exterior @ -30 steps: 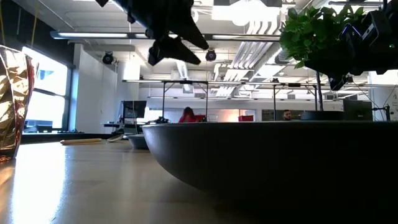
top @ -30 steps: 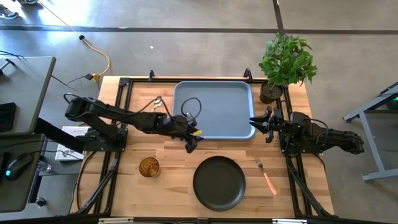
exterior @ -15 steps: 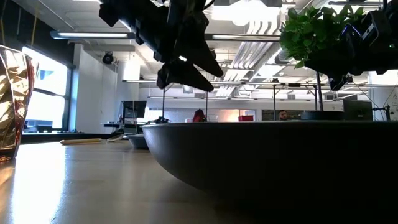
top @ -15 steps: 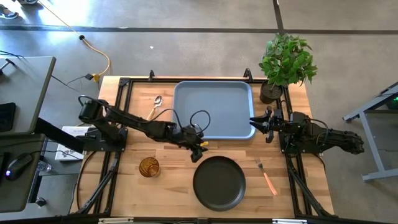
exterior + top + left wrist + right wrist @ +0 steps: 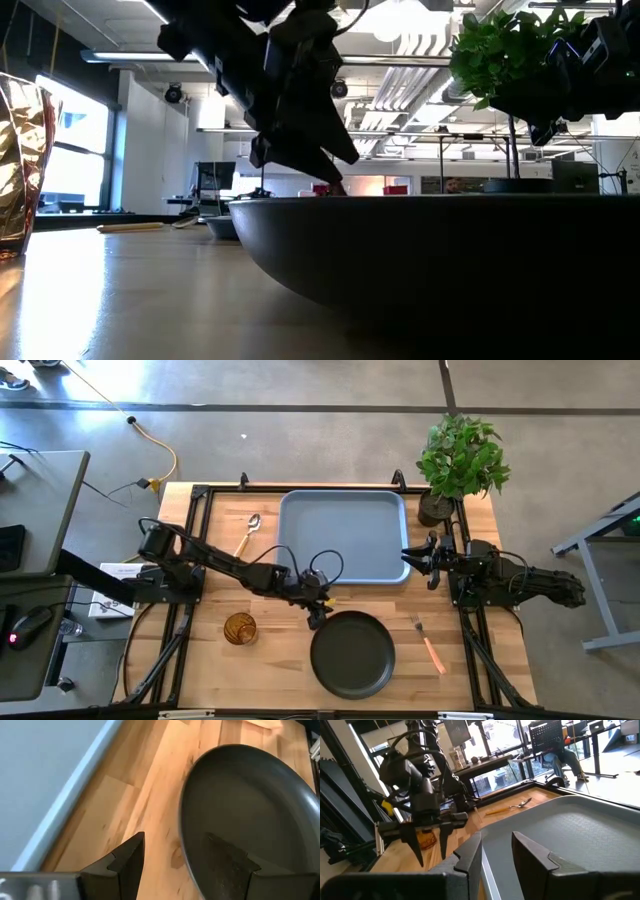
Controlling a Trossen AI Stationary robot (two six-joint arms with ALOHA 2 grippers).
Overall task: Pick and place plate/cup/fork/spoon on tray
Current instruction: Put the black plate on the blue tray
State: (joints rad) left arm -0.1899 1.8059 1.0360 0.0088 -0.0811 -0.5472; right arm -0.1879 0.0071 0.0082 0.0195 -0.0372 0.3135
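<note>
The dark round plate [image 5: 352, 653] rests on the table near its front edge. My left gripper [image 5: 318, 618] is open at the plate's far-left rim [image 5: 183, 832]; one finger [image 5: 227, 865] stands over the plate's inside, the other [image 5: 129, 862] over the wood outside. I cannot tell whether they touch it. The blue-grey tray [image 5: 345, 537] lies at the back. The amber cup [image 5: 239, 628] stands left of the plate. The spoon [image 5: 248, 532] lies left of the tray. The orange-handled fork [image 5: 430, 645] lies right of the plate. My right gripper [image 5: 408, 557] is open at the tray's right edge [image 5: 485, 870].
A potted plant [image 5: 458, 460] stands at the table's far right corner. Bare wood shows between the tray and the plate [image 5: 270, 595]. In the low view the plate [image 5: 440, 260] fills the foreground and the cup [image 5: 20, 160] stands at the left.
My left gripper has gone from the tray's near-left corner toward the table's near edge and a little right, and has come down to the plate's far-left rim. Its arm no longer covers the spoon. The plate, cup, fork and spoon have kept still.
</note>
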